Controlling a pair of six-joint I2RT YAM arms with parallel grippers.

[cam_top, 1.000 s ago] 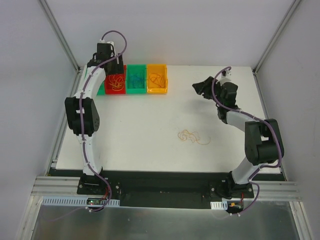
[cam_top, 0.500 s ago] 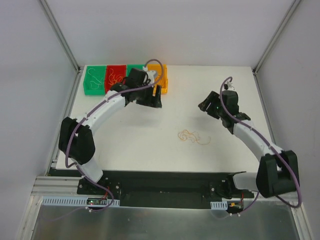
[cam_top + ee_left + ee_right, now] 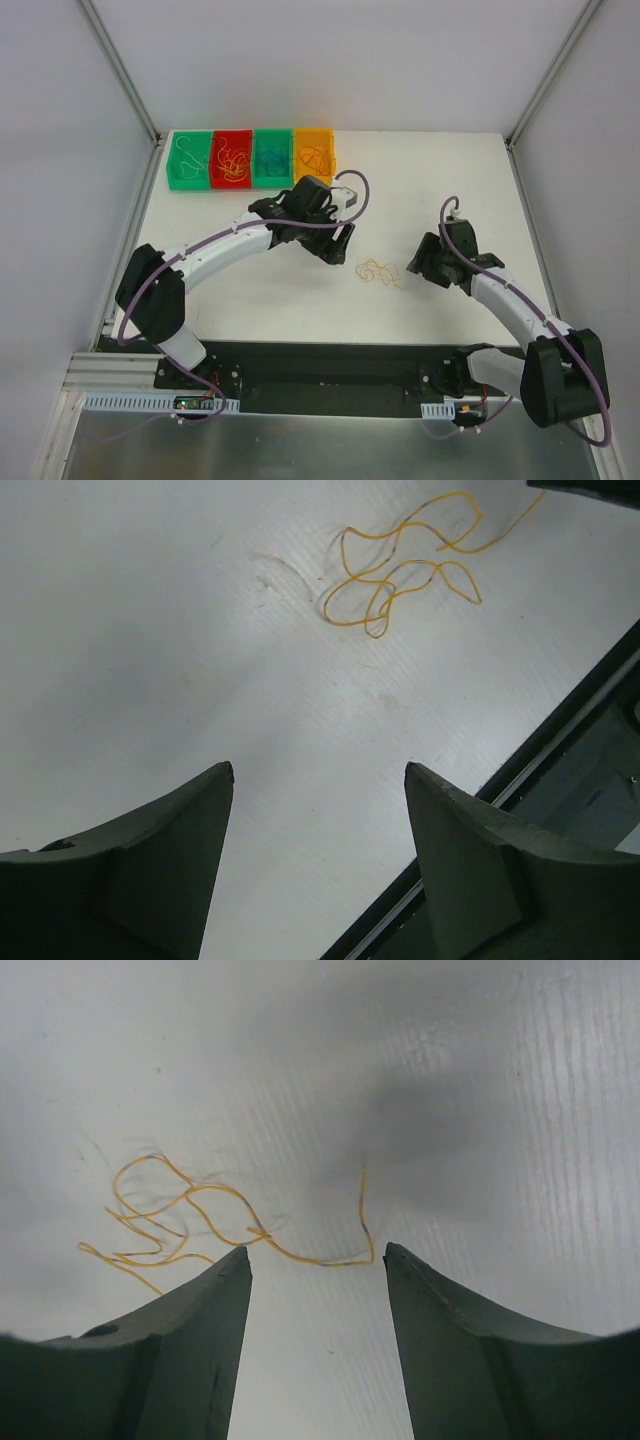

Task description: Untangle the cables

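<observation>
A small tangle of thin orange-yellow cables (image 3: 380, 272) lies on the white table, between the two arms. My left gripper (image 3: 340, 245) hovers just left of it, open and empty. In the left wrist view the cables (image 3: 405, 575) lie well ahead of the left gripper (image 3: 319, 767), up and to the right. My right gripper (image 3: 420, 262) sits just right of the tangle, also open. In the right wrist view one loose strand of the cables (image 3: 320, 1258) runs across right in front of the right gripper (image 3: 316, 1249), with the looped mass off to the left. Nothing is held.
Four bins stand in a row at the back left: green (image 3: 189, 184), red (image 3: 231, 184), teal (image 3: 272, 184) and orange (image 3: 314, 184), each holding more thin wires. The table's near edge with its black rail (image 3: 560, 740) is in front of the tangle.
My left arm has swung from over the bins down to the tangle's left side. My right arm has come forward and in toward the tangle. Both sets of jaws have narrowed a little.
</observation>
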